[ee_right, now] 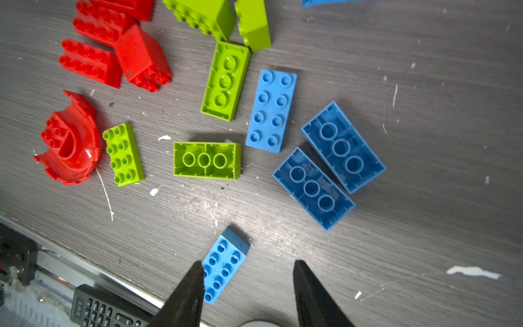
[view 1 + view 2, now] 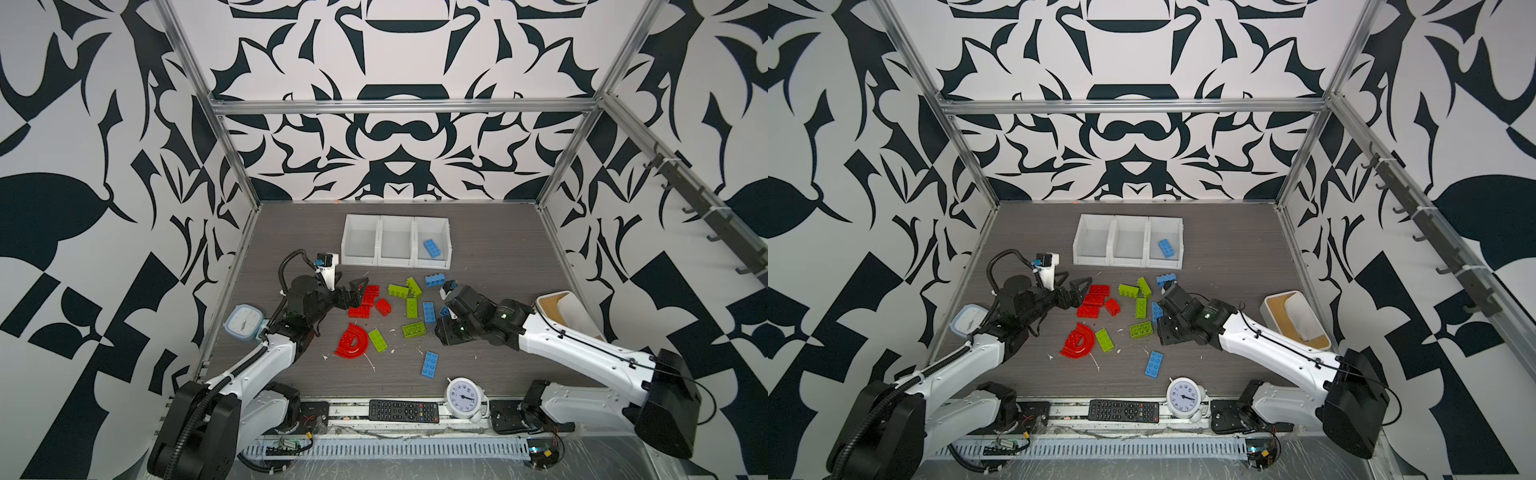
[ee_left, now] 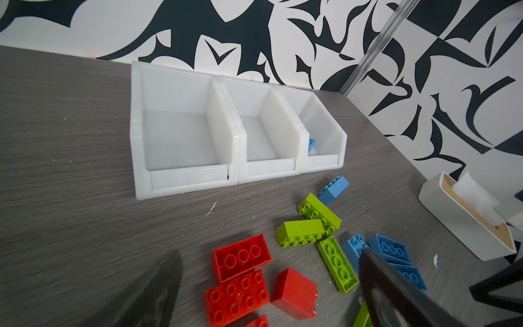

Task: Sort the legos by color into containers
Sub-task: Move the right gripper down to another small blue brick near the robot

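Three joined white containers [image 2: 380, 243] [image 3: 181, 181] stand at the back; the right one holds a blue lego [image 2: 432, 248]. Red legos [image 2: 368, 300] [image 3: 240, 257], green legos [image 2: 411, 307] [image 1: 225, 80] and blue legos [image 2: 429, 311] [image 1: 271, 110] lie scattered mid-table, with a red arch piece [image 2: 352, 341] [image 1: 70, 144] nearer the front. My left gripper [image 2: 353, 293] [image 3: 270, 254] hangs wide open over the red legos, holding nothing. My right gripper [image 2: 445, 334] [image 1: 249, 264] is open and empty above the table, with one blue lego [image 1: 225, 264] lying beside a fingertip.
A white tub with a tan interior [image 2: 569, 316] sits at the right edge. A round clock [image 2: 463, 397] and a black remote [image 2: 404, 411] lie along the front rail. A square blue-rimmed clock [image 2: 243, 323] rests by the left wall. Small white scraps litter the table.
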Controlling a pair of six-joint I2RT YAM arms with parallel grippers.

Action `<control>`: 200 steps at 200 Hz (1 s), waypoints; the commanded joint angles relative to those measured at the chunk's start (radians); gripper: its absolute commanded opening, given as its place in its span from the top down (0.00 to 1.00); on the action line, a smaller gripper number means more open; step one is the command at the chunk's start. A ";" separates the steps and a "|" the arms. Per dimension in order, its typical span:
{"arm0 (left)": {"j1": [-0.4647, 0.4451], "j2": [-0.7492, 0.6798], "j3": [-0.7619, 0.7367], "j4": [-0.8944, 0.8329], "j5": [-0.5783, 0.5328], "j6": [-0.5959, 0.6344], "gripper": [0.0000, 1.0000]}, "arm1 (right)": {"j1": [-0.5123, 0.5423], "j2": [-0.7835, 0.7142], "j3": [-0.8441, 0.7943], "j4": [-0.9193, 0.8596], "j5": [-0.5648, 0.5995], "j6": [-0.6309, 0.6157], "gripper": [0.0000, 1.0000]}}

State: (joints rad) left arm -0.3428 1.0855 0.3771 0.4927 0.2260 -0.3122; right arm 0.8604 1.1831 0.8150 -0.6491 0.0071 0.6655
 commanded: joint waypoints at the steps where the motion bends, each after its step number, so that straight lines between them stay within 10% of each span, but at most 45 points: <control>1: -0.002 0.020 0.025 0.016 0.016 -0.010 0.00 | 0.046 0.011 0.010 -0.055 -0.003 0.110 0.46; 200: -0.001 -0.017 0.029 -0.027 0.022 0.015 0.00 | 0.129 0.286 0.002 0.103 -0.104 0.101 0.43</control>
State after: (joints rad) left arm -0.3428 1.1027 0.3840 0.4801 0.2409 -0.3065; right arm 0.9859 1.4502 0.7795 -0.5468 -0.0864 0.7830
